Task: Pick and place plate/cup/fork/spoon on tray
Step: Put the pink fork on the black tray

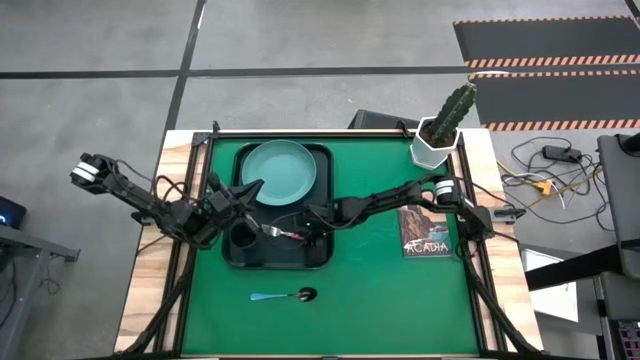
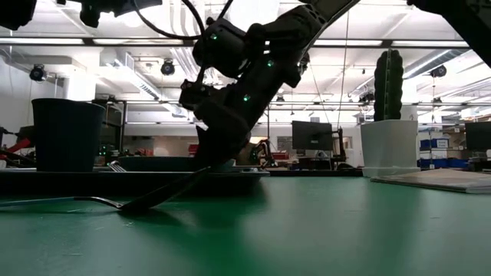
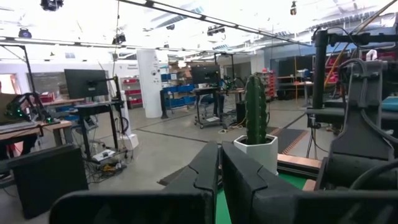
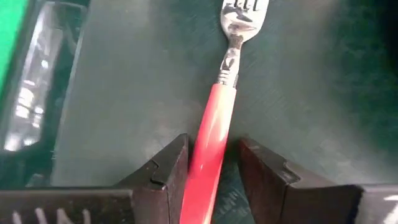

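The right claw (image 4: 212, 171) is seen low over the tray (image 1: 322, 255), its two fingers set close on either side of the fork (image 4: 219, 118); whether the red handle is actually pinched cannot be told. The fork is laid on the tray floor, tines pointing away from the claw, near the cup (image 1: 242, 237). The plate (image 1: 279, 171) is seated in the tray's far half. The spoon (image 1: 284, 296) is left on the green surface (image 1: 400, 300), apart from the tray. The left claw (image 3: 220, 177) is held closed beside the tray's left edge, gripping nothing.
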Robot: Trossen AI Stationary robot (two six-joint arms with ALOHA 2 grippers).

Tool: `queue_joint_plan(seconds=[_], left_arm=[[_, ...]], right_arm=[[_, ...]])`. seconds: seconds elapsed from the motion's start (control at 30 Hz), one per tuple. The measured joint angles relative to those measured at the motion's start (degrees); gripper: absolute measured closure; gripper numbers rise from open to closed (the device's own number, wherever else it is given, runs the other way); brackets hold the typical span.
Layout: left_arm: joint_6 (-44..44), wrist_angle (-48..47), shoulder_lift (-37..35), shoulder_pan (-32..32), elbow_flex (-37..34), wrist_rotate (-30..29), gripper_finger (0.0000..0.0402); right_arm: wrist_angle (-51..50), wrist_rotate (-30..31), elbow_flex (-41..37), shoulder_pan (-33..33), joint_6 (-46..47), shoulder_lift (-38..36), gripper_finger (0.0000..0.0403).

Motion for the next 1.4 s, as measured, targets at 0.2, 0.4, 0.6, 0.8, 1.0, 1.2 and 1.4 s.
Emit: queue_joint_plan(seconds=[0.2,0.4,0.6,0.8,1.0,1.2,1.4], left_arm=[[0.0,0.0,0.0,0.0,0.0,0.0,0.0402],[0.0,0.0,0.0,0.0,0.0,0.0,0.0402],[0.0,0.0,0.0,0.0,-0.2,0.0,0.0402],[0.0,0.0,0.0,0.0,-0.7,-0.1,0.0402],[0.0,0.1,0.0,0.0,-0.7,-0.1,0.0402],[0.0,0.1,0.0,0.0,-0.7,-0.1,0.0402],[0.0,0.1,0.0,0.0,-0.7,0.0,0.0402]], right_arm=[[0.0,2.3,0.2,0.0,-1.9,0.5,0.0305],[0.1,2.4,0.2,0.0,-1.9,0.8,0.0356],[-0.4,2.7,1.0,-0.1,-2.0,0.7,0.0354],[-1.3,3.2,3.6,-2.1,-5.0,0.5,0.0353],[-1.3,3.1,4.0,-5.3,-7.9,0.4,0.0353],[-0.8,2.7,3.6,-7.3,-9.9,1.0,0.0354],[0.3,2.8,3.6,-7.3,-11.4,2.7,0.0340]])
